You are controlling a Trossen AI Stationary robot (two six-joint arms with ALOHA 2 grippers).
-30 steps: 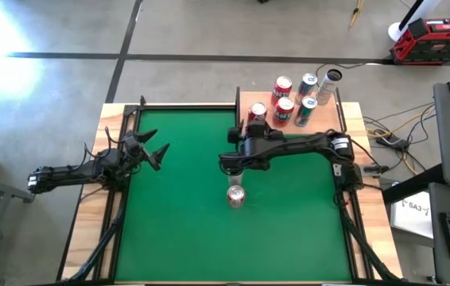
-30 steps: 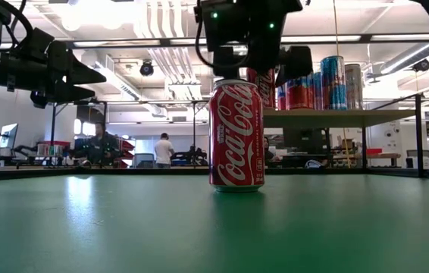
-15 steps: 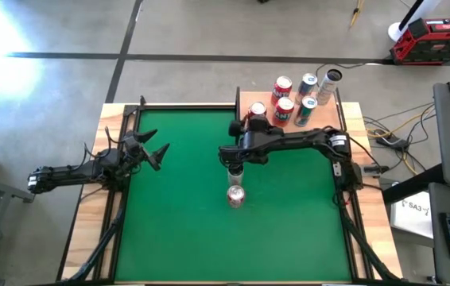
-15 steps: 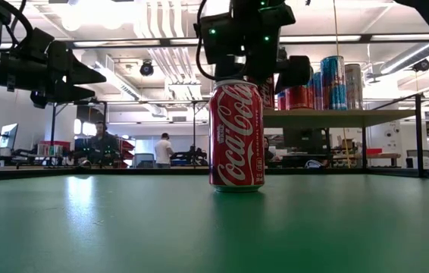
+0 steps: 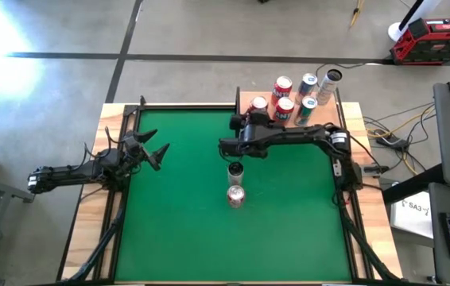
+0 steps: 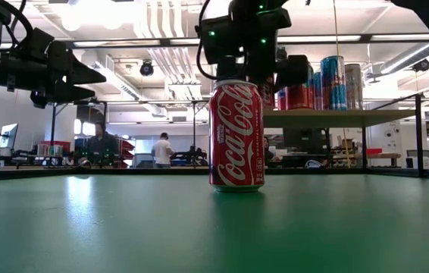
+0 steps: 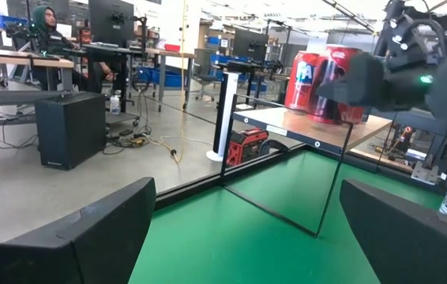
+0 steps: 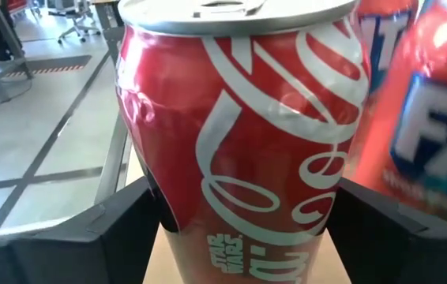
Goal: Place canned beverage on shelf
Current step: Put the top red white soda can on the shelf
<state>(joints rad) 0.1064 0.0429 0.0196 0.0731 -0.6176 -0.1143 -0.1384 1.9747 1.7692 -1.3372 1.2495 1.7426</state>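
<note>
Two cans stand close together near the middle of the green table [image 5: 169,230], one behind the other, so the low view shows only the nearer Coca-Cola can [image 6: 236,135] and hides its neighbour [image 5: 235,169]. At the table's left edge the left gripper [image 5: 162,156] waits with its fingers spread wide on nothing. Farther back, the right gripper [image 5: 247,121] reaches over the near left corner of the shelf [image 5: 326,114] and sits around a second Coca-Cola can [image 8: 239,134], which stands upright on the tan board. It is clamped on that can. That grip is the main risk. If the gripper pulls away while pressing on the can, it could drag or tip the can off the shelf corner onto the table below. A sideways swing could knock it against the red-orange can [image 8: 425,134] just beside it. Beyond stand more cans, among them a red one [image 5: 282,85] and a blue one [image 5: 308,82], so little bare board is left, and any further can must slip in beside them without toppling one.
</note>
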